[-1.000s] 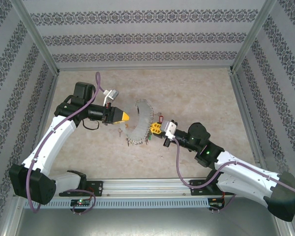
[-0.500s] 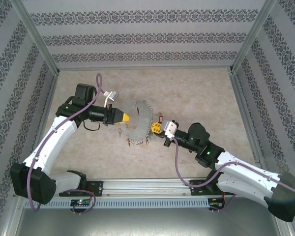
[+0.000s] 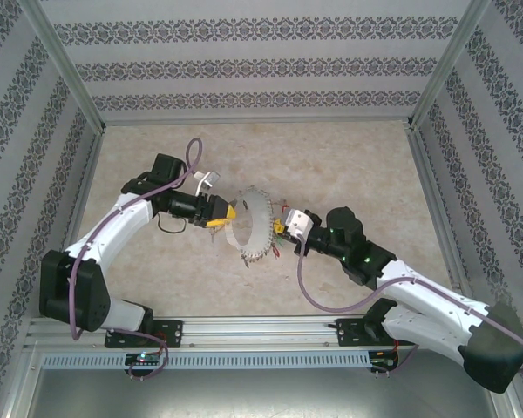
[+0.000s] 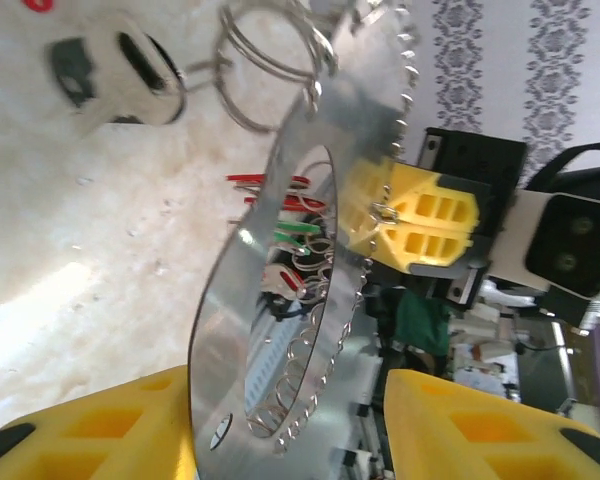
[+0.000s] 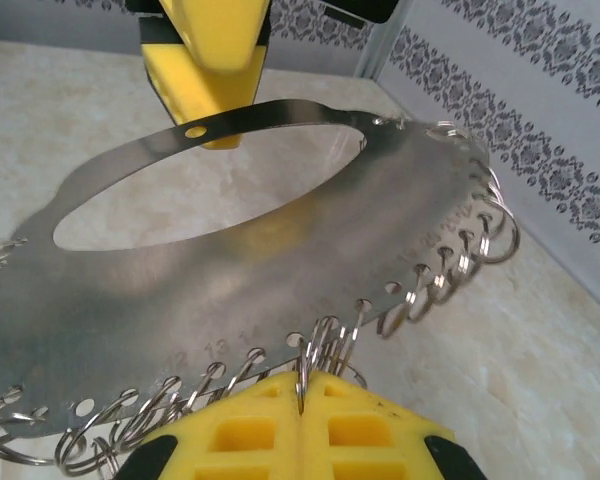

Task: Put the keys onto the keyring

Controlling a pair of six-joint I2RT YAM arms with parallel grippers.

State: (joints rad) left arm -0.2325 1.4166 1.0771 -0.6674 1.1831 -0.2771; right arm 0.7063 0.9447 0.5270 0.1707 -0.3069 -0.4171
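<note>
The keyring (image 3: 254, 228) is a flat silvery plate ring with numbered holes and small split rings along its rim, raised off the table between both arms. My right gripper (image 5: 300, 418) is shut on one split ring (image 5: 302, 375) at the plate's near edge. My left gripper (image 4: 290, 440) is open, and the plate's far edge (image 4: 230, 400) passes between its yellow fingers (image 4: 480, 430). Keys with red (image 4: 272, 183) and green (image 4: 300, 230) tags hang under the plate. A blurred pale key (image 4: 110, 65) hangs from the split rings at the plate's top.
Patterned walls and metal corner posts (image 3: 429, 165) enclose the beige table (image 3: 349, 165). A metal rail (image 3: 261, 329) runs along the near edge by the arm bases. Open tabletop lies behind and to the right of the grippers.
My left jaws have opened. The left arm has moved down towards the ring. The right arm has shifted down, and the keyring has turned more on edge.
</note>
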